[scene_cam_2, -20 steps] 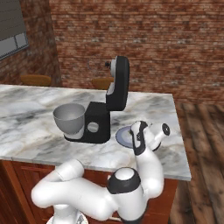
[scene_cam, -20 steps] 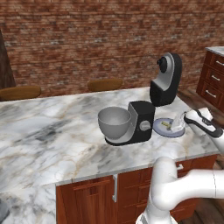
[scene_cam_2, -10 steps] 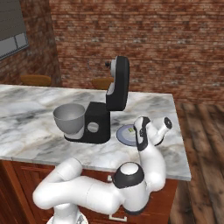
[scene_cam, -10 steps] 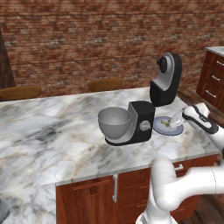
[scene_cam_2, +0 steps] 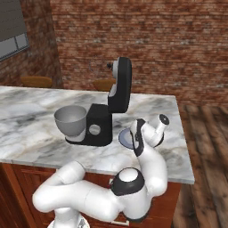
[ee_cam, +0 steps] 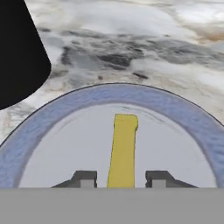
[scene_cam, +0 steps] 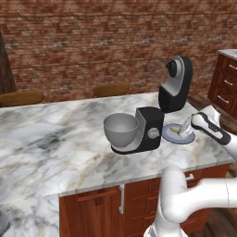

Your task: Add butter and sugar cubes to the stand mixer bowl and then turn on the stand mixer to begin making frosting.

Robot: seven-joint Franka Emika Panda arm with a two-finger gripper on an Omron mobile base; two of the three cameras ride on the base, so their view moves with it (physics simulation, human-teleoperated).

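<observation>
**Closing in on the butter, fingers astride it**

Hovering low over the plate [ee_cam: 43,131], the gripper [ee_cam: 120,178] has shifted only slightly from its pose of a second ago, when the hand was already low over the plate. Its two fingertips [ee_cam: 85,178] are spread, one on each side of the butter [ee_cam: 122,148], which lies flat on the plate and runs straight away from the hand; whether the pads touch it yet cannot be told. That puts the first pickup within reach, so the task looks to be at its very start: the stand mixer bowl [scene_cam: 121,129] appears empty, and the sugar cubes are too small to make out.

Outward from the hand, the plate's blue rim curves close around the fingers, and the black body of the stand mixer [scene_cam: 149,129] stands just beside the plate. The mixer's own tilted-up head rises right behind it. A lift would probably need to go straight up before swinging across the mixer toward the bowl. The marble counter [scene_cam: 55,139] beyond the bowl is open, and its front edge lies near the plate.
</observation>
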